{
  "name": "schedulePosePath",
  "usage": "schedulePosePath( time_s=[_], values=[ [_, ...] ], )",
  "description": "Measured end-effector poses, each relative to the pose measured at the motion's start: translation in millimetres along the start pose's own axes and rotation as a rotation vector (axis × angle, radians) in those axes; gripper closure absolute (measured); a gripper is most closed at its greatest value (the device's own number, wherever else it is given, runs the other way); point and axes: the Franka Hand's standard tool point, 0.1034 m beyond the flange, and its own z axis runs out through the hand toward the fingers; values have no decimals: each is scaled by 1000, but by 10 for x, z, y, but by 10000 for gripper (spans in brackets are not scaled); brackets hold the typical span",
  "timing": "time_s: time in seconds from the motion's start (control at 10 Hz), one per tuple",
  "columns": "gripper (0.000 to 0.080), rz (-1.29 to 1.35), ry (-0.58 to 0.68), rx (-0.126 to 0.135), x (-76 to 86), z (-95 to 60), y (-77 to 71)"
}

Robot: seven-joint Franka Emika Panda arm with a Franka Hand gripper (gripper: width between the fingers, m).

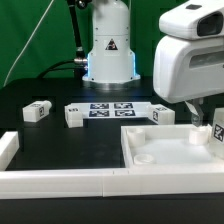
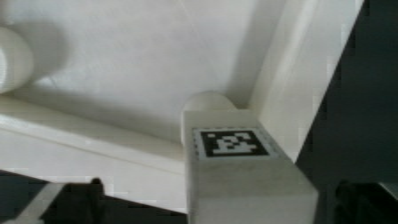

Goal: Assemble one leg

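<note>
The leg (image 2: 237, 150), at three o'clock of the panel (image 1: 165, 150), should feel light, stiff and smooth; take its flat sides. Your gripper (image 1: 199, 112) is open, not pinching it.

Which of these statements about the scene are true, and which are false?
1. Two legs lie on the exterior view's left of the marker board. True.
2. The marker board lies on the panel. False: it lies on the table, beyond the panel.
3. A tagged leg is at the panel. True.
4. The panel is black. False: it is white.
</note>
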Motion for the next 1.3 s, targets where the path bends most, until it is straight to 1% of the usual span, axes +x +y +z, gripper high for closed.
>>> schedulePosePath(
  time_s=[0.1,0.2,0.3,0.4,0.6,0.7,1.0,1.1,1.3],
  values=[
    [180,0,0,0,0,0,0],
    [385,0,0,0,0,1,0],
    [385,0,0,0,0,1,0],
    [509,4,0,0,0,1,-1],
    [509,35,3,2,3,3,-2],
    [509,146,19,9,3,8,-6],
    [509,475,61,16,-14,16,-28],
    [509,621,62,29,-15,18,-28],
    [508,889,63,33,-10,22,-43]
  ],
)
